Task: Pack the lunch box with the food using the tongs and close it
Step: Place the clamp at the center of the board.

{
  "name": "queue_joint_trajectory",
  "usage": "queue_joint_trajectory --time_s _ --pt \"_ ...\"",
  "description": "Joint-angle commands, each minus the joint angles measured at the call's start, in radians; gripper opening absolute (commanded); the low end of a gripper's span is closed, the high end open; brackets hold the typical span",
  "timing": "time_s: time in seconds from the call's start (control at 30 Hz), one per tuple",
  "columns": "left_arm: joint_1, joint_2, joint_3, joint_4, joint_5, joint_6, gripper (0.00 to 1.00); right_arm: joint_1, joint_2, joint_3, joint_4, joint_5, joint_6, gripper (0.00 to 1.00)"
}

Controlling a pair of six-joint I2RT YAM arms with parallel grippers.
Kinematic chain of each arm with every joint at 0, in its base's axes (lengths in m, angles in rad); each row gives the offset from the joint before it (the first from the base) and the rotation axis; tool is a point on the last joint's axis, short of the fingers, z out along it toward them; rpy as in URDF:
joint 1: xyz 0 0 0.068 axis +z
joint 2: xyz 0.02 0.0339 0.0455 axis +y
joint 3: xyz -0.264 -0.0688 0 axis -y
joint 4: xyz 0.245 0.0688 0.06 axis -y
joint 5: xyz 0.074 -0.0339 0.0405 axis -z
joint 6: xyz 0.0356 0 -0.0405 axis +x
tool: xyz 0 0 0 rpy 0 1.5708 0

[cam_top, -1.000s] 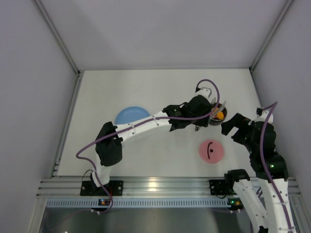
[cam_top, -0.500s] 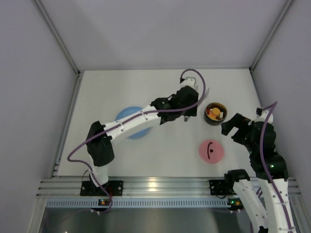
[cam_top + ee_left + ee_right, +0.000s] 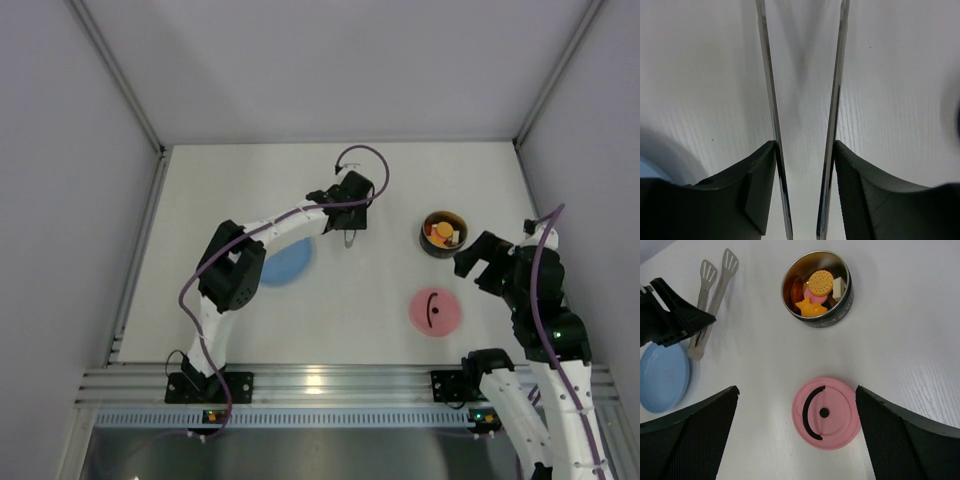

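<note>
The steel lunch box [image 3: 425, 241] [image 3: 834, 319] stands uncovered at the right. The food [image 3: 441, 231] [image 3: 815, 289] lies inside it: a round biscuit, an orange star, pink and pale pieces. Its pink lid [image 3: 434, 312] [image 3: 826, 412] lies flat on the table nearer the arms. My left gripper [image 3: 348, 222] [image 3: 804, 150] is left of the box, part open around the silver tongs [image 3: 349, 239] [image 3: 771, 100] [image 3: 715, 295]. Both tong arms press against my finger pads, and nothing is between their tips. My right gripper [image 3: 478, 255] [image 3: 796, 388] hangs wide open above the lid, holding nothing.
A light-blue plate [image 3: 285, 262] [image 3: 662, 375] sits left of centre, partly under the left arm. White walls close in the table on three sides, with the aluminium rail and arm bases along the near edge.
My left arm has pulled away from over the lunch box to the left, carrying the tongs, and their arms have spread a little. The right arm has stayed still.
</note>
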Motion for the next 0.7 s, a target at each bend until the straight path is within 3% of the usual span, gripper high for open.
queue_joint_trajectory --time_s 0.0,0.3,0.5,0.67 --pt "0.002 0.03 0.003 0.094 0.042 0.002 0.54 -0.014 0.015 0.046 0.009 0.007 -0.016 1.0" --pt "0.004 0.084 -0.014 0.088 0.063 -0.017 0.7 -0.014 0.016 0.038 0.018 -0.004 -0.014 0.99" --pt "0.004 0.038 -0.01 0.094 0.06 0.009 0.82 -0.014 0.018 0.029 0.016 -0.006 -0.017 0.99" --pt "0.004 -0.039 0.03 0.077 0.021 0.048 0.84 -0.014 0.035 0.03 0.015 -0.009 -0.009 0.99"
